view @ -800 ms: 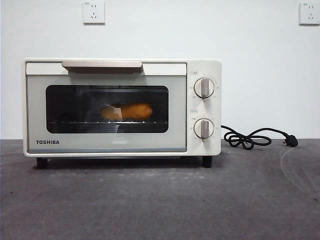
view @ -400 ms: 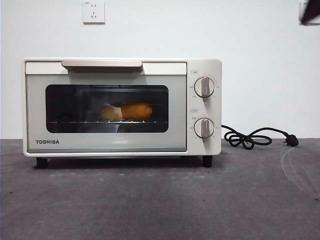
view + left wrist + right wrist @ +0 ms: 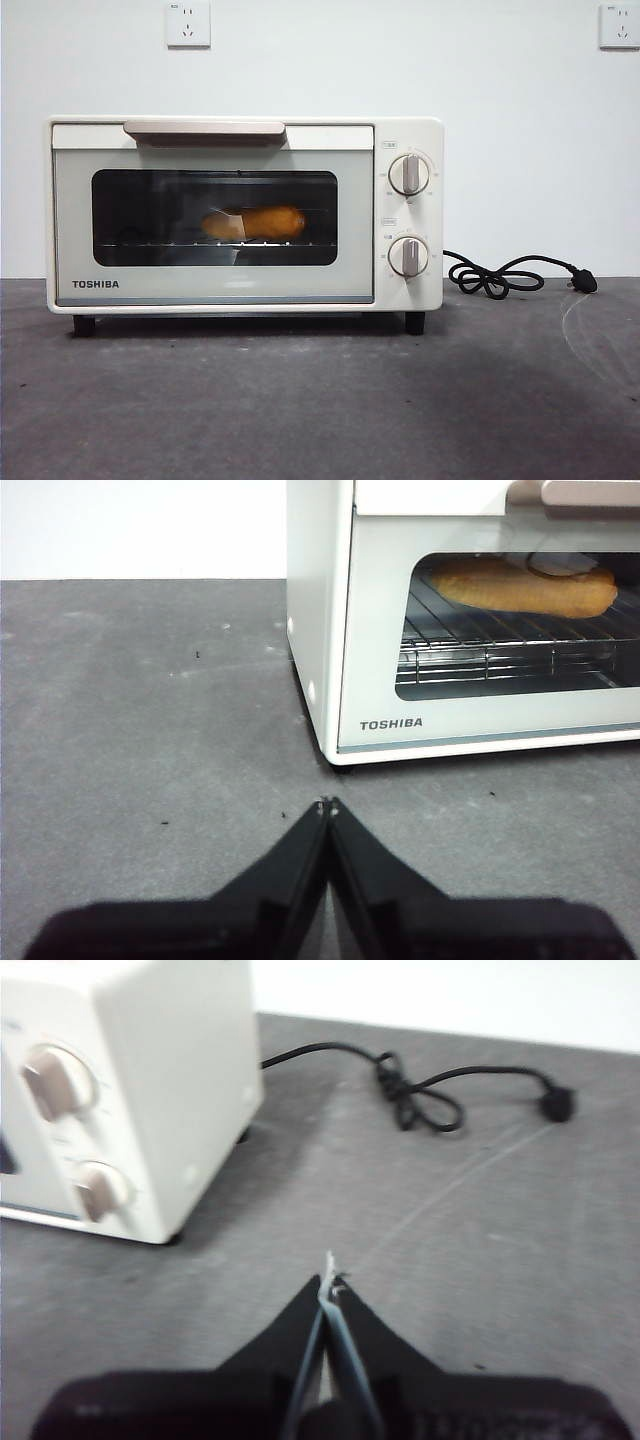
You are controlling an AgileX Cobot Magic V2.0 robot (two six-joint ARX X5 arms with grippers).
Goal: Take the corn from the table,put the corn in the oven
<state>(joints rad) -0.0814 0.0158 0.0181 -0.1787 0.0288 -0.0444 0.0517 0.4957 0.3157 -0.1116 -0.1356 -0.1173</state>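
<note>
With the dark tip glimpsed a moment ago gone from the front view, the left gripper (image 3: 327, 805) and right gripper (image 3: 328, 1278) hang pressed together, empty, before the oven (image 3: 245, 215) (door closed), the corn (image 3: 255, 223) on its rack, so the task looks done.

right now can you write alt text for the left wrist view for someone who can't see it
The corn lies on the wire rack inside the closed cream TOSHIBA oven, seen through its glass door. The left claw, jaws shut and empty, sits over the grey table in front of the oven's corner.
</note>
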